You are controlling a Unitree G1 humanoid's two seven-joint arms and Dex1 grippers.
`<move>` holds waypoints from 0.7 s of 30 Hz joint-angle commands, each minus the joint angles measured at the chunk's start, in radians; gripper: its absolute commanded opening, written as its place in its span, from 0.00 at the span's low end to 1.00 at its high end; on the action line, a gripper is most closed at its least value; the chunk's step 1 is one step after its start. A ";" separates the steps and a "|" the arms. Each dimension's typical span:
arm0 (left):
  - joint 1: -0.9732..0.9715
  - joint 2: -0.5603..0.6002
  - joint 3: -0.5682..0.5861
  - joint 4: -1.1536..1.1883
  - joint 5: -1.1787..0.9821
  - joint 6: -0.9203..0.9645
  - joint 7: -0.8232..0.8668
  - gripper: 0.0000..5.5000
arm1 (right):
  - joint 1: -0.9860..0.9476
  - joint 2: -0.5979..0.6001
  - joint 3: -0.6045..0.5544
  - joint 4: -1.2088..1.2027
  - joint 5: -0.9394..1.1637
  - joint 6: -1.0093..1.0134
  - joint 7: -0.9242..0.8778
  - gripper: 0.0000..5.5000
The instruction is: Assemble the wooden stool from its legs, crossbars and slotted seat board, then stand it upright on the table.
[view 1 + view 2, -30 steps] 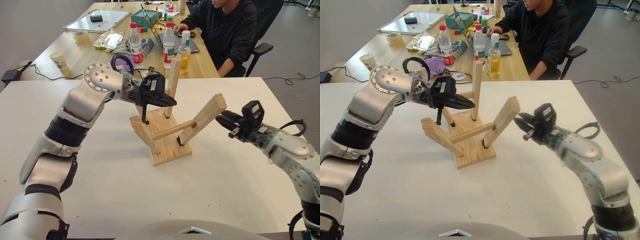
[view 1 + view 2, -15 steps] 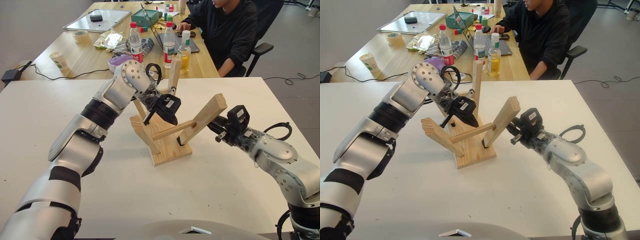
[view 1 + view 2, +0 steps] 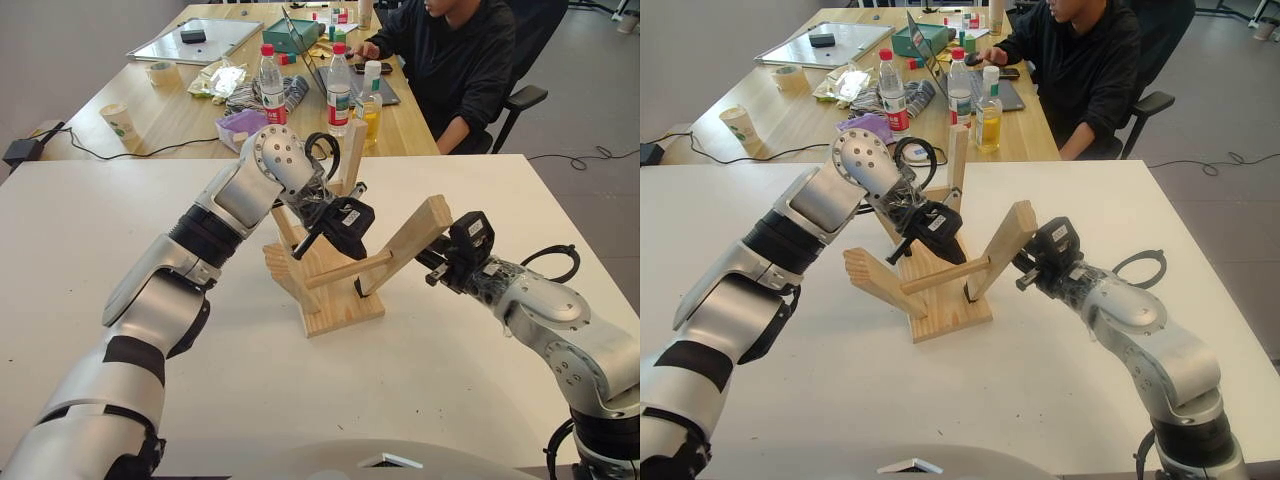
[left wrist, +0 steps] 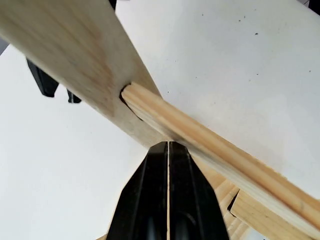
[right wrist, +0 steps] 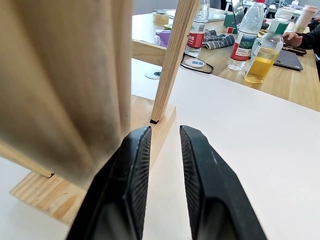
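stool is upside down mid-table: seat board (image 3: 345, 312) flat on the table, legs pointing up. l to r: left leg (image 3: 283, 268) leans out to the left, and i can't tell if the bar is seated at that end. my left gripper (image 4: 168, 146) has its fingers pressed together on nothing, tip right by the crossbar (image 3: 345, 268) where it enters the right leg (image 3: 410, 238). risk: a closed tip pushing there could lever the bar out of its hole or rock the leg in its slot. right gripper (image 5: 162, 131) has its fingers apart, just beside the right leg, not around it. closing now likely grabs air or nudges the leg, and the loose frame could skid or topple.
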 commanded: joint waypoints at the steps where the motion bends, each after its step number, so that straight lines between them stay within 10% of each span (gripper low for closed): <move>1: -0.010 -0.005 0.015 0.042 0.004 -0.010 0.000 0.00 | 0.000 -0.021 -0.051 0.004 -0.013 0.011 0.017 0.19; 16: -0.073 -0.025 0.141 0.121 0.015 -0.001 0.085 0.00 | -0.038 0.017 0.001 -0.071 -0.002 0.057 0.009 0.19; 21: -0.086 0.246 0.382 0.045 -0.068 0.113 0.076 0.00 | 0.072 -0.002 -0.043 -0.074 -0.041 0.049 -0.017 0.19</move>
